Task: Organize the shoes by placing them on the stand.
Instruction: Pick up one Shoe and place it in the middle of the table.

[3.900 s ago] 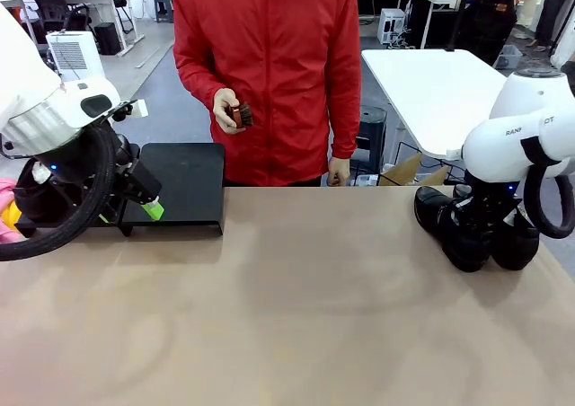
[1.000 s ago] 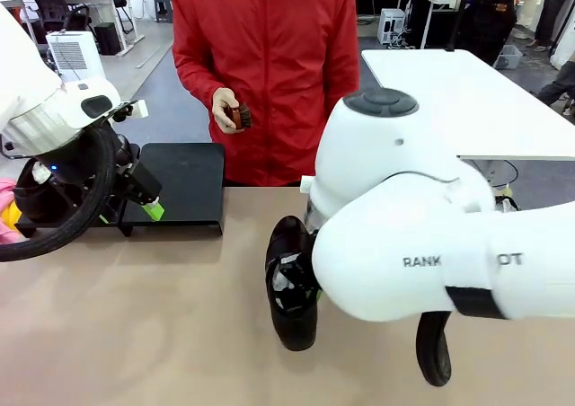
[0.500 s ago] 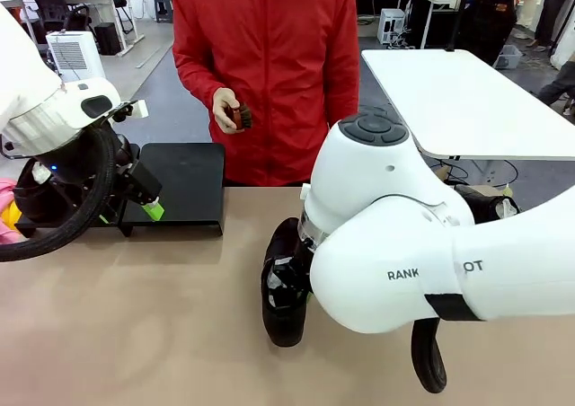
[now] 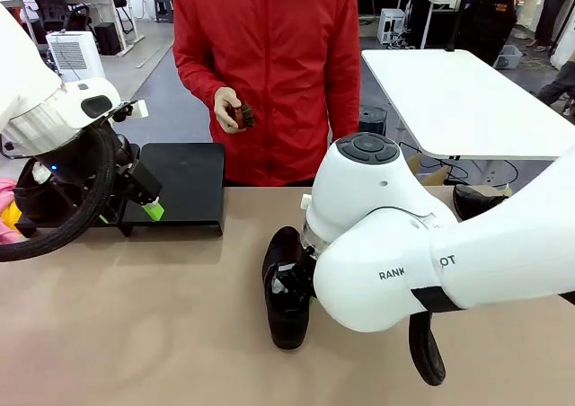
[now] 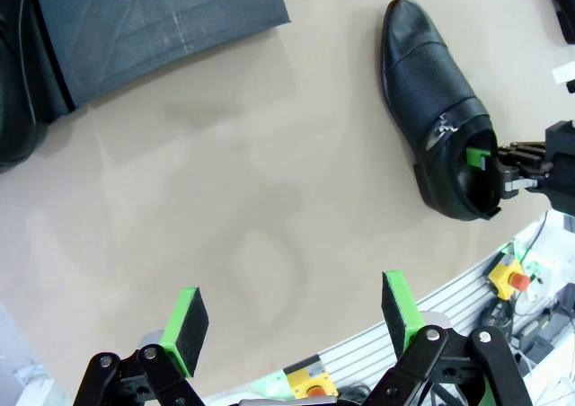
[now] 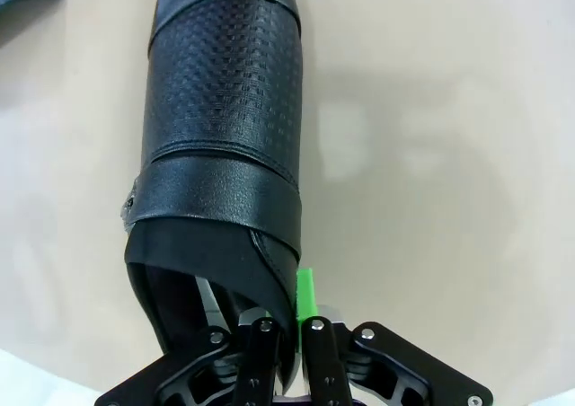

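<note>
The right gripper [image 6: 289, 309] is clamping the shoe [image 6: 225, 110] by its heel collar (green pad [image 6: 305, 289] outside). The left gripper [image 5: 292, 312] is hanging wide open, the stand [image 5: 153, 20] at eleven o'clock.

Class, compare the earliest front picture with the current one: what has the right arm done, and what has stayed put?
The right claw, shut on the heel rim of one shoe, has carried it from the pile at the table's right side to the middle and lowered it. Unchanged: the left claw is open beside the stand, and the person's hand holds the brush.
</note>
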`<state>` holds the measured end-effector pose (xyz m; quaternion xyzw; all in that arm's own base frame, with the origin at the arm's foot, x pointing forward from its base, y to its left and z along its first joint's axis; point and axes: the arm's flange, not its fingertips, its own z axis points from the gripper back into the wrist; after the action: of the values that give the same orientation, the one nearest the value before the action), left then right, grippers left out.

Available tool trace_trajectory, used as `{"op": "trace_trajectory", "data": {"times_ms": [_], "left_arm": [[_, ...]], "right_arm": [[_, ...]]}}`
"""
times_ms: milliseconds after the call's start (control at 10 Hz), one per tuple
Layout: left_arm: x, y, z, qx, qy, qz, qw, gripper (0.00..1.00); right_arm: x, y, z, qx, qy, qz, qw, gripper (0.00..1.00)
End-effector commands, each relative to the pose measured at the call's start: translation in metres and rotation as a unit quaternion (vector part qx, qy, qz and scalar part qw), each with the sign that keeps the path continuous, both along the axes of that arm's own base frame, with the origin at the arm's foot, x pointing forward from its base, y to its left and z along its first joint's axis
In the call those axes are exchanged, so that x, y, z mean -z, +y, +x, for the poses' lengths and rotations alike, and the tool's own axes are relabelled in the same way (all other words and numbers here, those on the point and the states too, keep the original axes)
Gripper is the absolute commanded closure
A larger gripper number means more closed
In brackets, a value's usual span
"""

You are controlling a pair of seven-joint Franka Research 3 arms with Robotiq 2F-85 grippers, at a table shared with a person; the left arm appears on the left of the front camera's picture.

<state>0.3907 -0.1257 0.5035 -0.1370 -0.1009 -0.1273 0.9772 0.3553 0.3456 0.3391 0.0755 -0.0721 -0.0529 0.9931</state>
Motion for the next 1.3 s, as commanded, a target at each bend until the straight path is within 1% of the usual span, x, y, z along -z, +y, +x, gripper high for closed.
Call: {"op": "trace_trajectory", "data": {"times_ms": [0, 100, 300, 400, 500, 600, 700, 800, 1200], "left_arm": [[0.000, 0.002, -0.001, 0.005, 0.000, -0.010, 1.000, 0.00], [0.000, 0.002, -0.001, 0.005, 0.000, -0.010, 1.000, 0.00], [0.000, 0.002, -0.001, 0.005, 0.000, -0.010, 1.000, 0.00], [0.000, 0.002, -0.001, 0.005, 0.000, -0.010, 1.000, 0.00], [0.000, 0.002, -0.001, 0.005, 0.000, -0.010, 1.000, 0.00], [0.000, 0.002, -0.001, 0.005, 0.000, -0.010, 1.000, 0.00], [0.000, 0.002, -0.001, 0.005, 0.000, -0.010, 1.000, 0.00], [0.000, 0.002, -0.001, 0.005, 0.000, -0.010, 1.000, 0.00], [0.000, 0.002, -0.001, 0.005, 0.000, -0.010, 1.000, 0.00]], "right_arm": [[-0.001, 0.010, 0.000, -0.003, -0.003, 0.007, 1.000, 0.62], [-0.005, 0.007, 0.001, -0.006, -0.007, 0.006, 1.000, 0.43], [-0.024, 0.002, -0.002, -0.011, -0.018, 0.000, 1.000, 0.06], [-0.039, -0.001, -0.005, -0.007, -0.025, 0.000, 1.000, 0.00], [-0.053, -0.006, -0.009, -0.011, -0.027, -0.002, 1.000, 0.00], [-0.066, -0.009, -0.014, -0.021, -0.024, -0.020, 0.999, 0.00], [-0.078, -0.015, -0.020, -0.024, -0.042, -0.065, 0.997, 0.00], [-0.050, -0.003, -0.009, -0.006, -0.031, -0.007, 0.999, 0.00], [-0.050, -0.003, -0.009, -0.006, -0.031, -0.007, 0.999, 0.00]]}}
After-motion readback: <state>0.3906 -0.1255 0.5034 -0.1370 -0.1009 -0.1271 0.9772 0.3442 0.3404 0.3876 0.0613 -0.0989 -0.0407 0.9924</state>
